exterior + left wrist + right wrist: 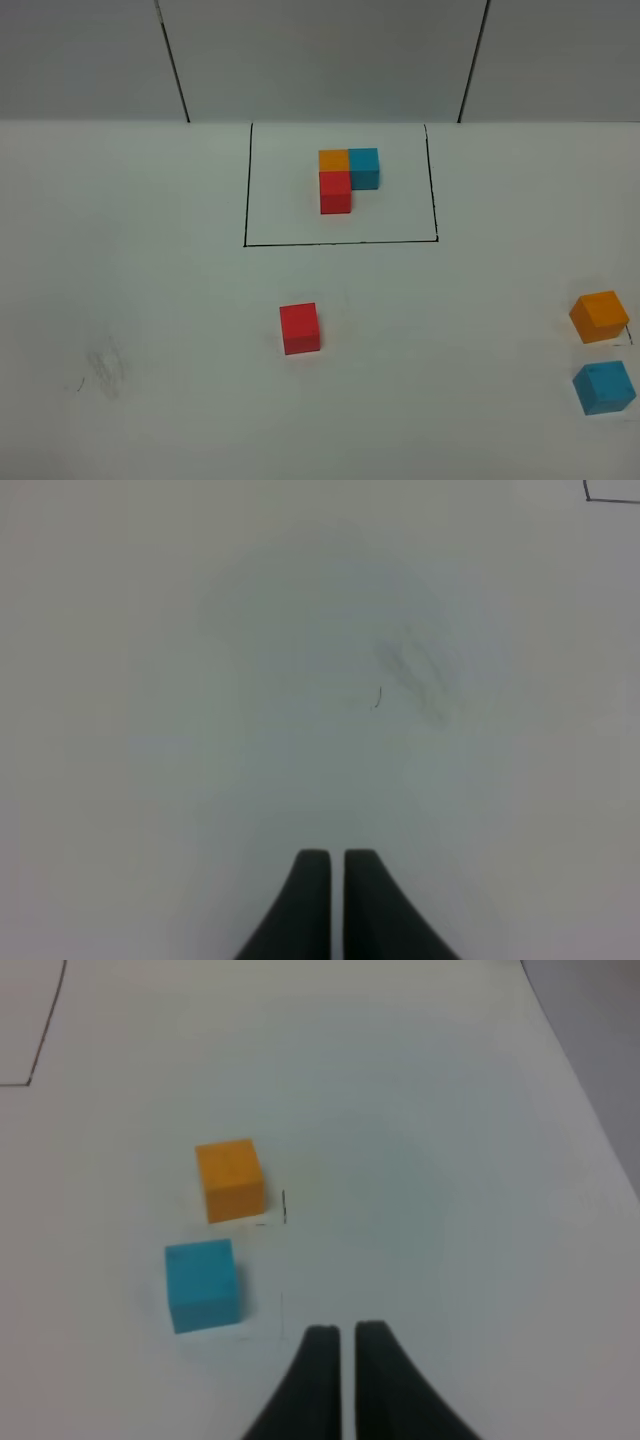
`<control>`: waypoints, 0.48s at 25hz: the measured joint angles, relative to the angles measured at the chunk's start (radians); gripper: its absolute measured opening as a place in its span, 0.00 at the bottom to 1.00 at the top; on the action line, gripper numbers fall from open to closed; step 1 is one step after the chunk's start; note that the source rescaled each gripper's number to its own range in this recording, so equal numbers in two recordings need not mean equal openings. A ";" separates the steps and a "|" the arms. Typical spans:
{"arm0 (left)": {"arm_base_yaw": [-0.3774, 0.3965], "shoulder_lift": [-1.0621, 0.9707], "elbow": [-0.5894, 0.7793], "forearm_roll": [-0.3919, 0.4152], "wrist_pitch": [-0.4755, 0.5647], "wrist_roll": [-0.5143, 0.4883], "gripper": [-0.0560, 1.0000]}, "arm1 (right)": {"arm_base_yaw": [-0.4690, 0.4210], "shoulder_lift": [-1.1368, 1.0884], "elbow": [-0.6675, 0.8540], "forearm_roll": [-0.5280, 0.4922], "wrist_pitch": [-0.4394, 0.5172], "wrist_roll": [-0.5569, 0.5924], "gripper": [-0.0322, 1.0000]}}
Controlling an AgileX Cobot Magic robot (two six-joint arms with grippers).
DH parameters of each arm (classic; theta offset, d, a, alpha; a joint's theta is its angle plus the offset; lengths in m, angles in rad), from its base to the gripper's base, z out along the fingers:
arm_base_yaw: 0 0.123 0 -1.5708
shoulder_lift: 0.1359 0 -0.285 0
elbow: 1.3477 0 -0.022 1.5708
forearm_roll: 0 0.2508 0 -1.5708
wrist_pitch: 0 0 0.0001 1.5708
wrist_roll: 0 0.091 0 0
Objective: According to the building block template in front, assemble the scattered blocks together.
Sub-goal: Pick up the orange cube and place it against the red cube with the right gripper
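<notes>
Status: nothing joined yet. Framed template (pixel 345 177) upper centre, presumably reference only. Loose: red block (pixel 300 328) lower centre; orange block (pixel 599 316) and blue block (pixel 604 387) at right edge, nearest right gripper (pixel 345 1360), jaws almost together, empty. Left gripper (pixel 335 880) likewise.

1. Of the left claw (pixel 337 858) only two dark tapered fingertips (pixel 310 905) show; the rest runs off the view's edge;
2. far ahead of that claw, the thin black drawn rectangle (pixel 612 498) shows one corner, cut by the edge; nearer, a faint grey smudge (pixel 415 675) on the white table (pixel 150 730) is too blurred to read;
3. the right claw (pixel 346 1332) shows tips only; ahead, a tiny dark mark (pixel 284 1206) beside the matte orange cube (pixel 231 1178) is too small to identify.
</notes>
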 joint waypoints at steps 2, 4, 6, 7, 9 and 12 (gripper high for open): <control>-0.020 -0.016 0.000 0.000 -0.001 0.000 0.06 | 0.000 0.000 0.000 0.000 0.000 0.000 0.04; -0.051 -0.052 0.000 0.000 -0.001 0.002 0.06 | 0.000 0.000 0.000 0.000 0.000 0.000 0.04; -0.075 -0.094 0.000 0.000 -0.001 0.002 0.06 | 0.000 0.000 0.000 0.000 0.000 0.000 0.04; -0.078 -0.113 0.000 0.000 -0.001 0.002 0.06 | 0.000 0.000 0.000 0.000 0.000 0.000 0.04; -0.078 -0.128 0.000 0.000 0.000 0.000 0.06 | 0.000 0.000 0.000 0.000 0.000 0.000 0.04; -0.078 -0.130 0.000 0.000 0.000 0.000 0.06 | 0.000 0.000 0.000 0.000 0.000 0.000 0.04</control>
